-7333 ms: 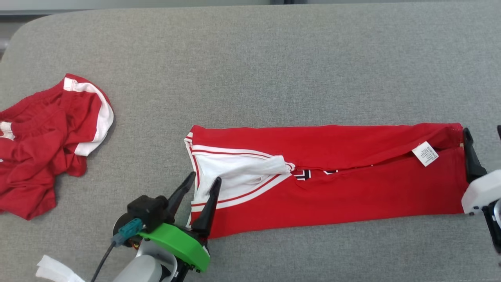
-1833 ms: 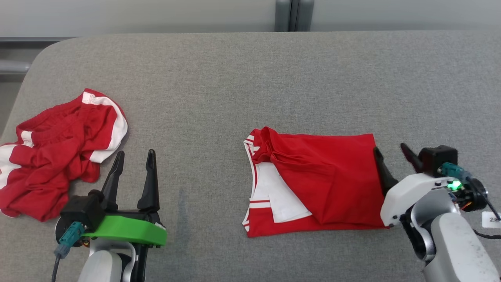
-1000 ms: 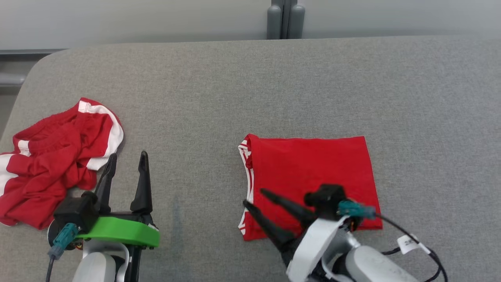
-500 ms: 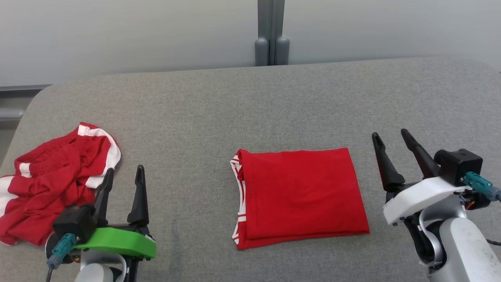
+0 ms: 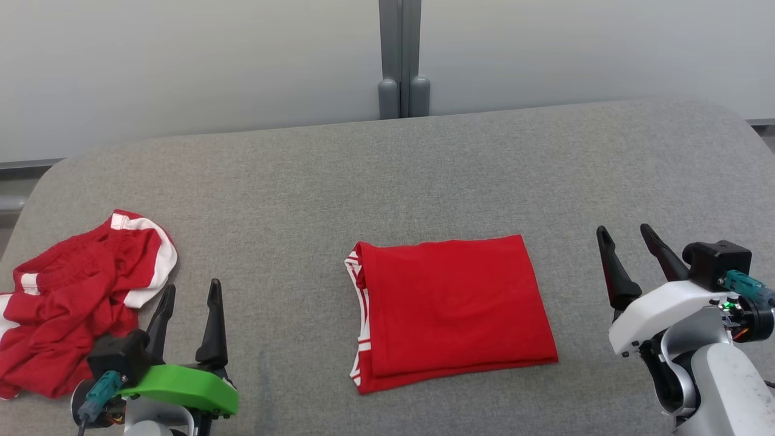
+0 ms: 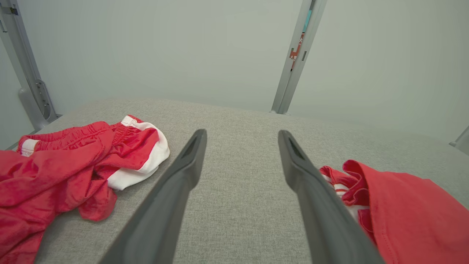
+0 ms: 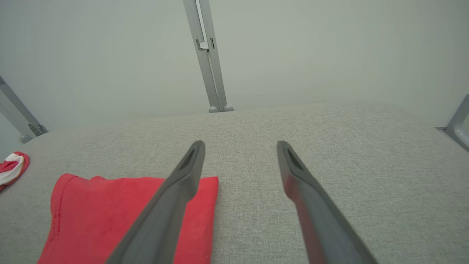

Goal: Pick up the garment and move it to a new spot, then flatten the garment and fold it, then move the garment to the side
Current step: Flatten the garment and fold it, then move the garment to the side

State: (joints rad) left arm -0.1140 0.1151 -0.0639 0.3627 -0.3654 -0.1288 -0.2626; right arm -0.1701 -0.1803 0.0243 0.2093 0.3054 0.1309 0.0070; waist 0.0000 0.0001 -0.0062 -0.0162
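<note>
A: What is behind the table (image 5: 424, 169)?

B: A plain pale wall (image 5: 181, 60), greyish white. A slim metal post (image 5: 399, 54) stands against it at the far middle, with two rounded feet at the table's far edge.

A: And the table itself?

B: Covered in grey woven fabric, far corners rounded. A side post (image 6: 31, 84) stands off the far left corner, and a metal bracket (image 7: 454, 126) off the far right. The light is soft and even.

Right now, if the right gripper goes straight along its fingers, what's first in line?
Probably nothing: right gripper points over bare grey surface; folded garment lies off to its left. Height unclear.
</note>
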